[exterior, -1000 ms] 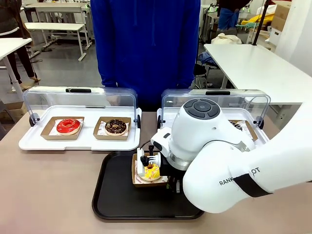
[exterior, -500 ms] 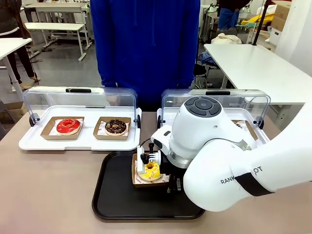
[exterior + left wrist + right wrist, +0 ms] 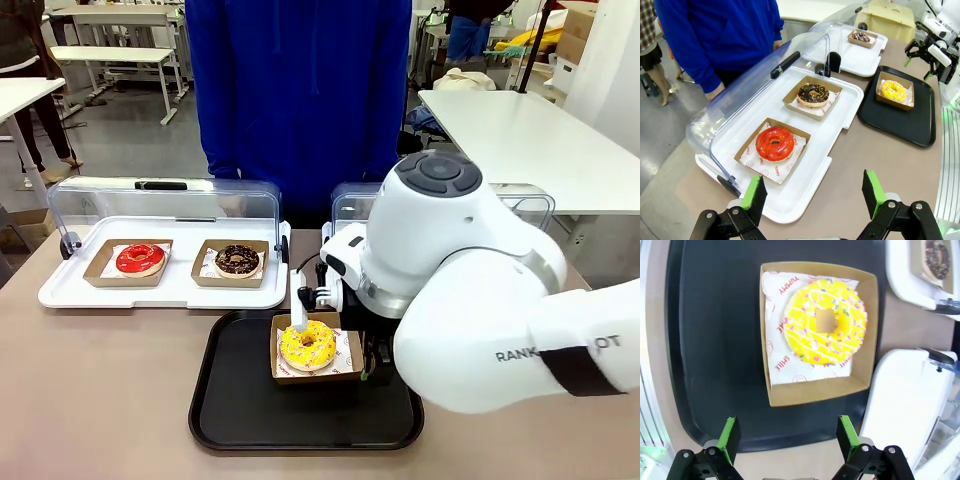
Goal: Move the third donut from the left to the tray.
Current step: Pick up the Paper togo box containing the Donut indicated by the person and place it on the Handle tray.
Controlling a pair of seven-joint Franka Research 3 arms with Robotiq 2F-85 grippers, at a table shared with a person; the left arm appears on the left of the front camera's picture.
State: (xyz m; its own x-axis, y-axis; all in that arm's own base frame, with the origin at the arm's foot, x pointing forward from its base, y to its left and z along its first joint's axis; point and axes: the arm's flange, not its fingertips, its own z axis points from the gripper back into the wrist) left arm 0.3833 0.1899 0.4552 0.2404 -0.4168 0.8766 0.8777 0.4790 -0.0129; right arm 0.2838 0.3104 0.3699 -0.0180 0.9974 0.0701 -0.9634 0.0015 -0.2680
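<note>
The third donut (image 3: 308, 345), yellow-iced with pale sprinkles, lies flat in its brown cardboard square on white paper, on the black tray (image 3: 235, 400). My right gripper (image 3: 312, 312) hangs just above it, open and holding nothing. The right wrist view looks straight down on the donut (image 3: 825, 322) and the tray (image 3: 715, 340), with the right gripper (image 3: 788, 440) spread wide over the tray's edge. My left gripper (image 3: 814, 197) is open over the table's left end, far from the donut (image 3: 894, 90) and tray (image 3: 900, 125).
A white display base (image 3: 160, 292) with its clear lid raised holds a red donut (image 3: 140, 259) and a chocolate donut (image 3: 237, 260). A second lidded base (image 3: 345, 210) stands behind my right arm. A person in blue (image 3: 300, 100) stands at the far side.
The right gripper has opened, let go of the yellow donut and risen. The donut, earlier between the fingers, still lies flat in its cardboard square.
</note>
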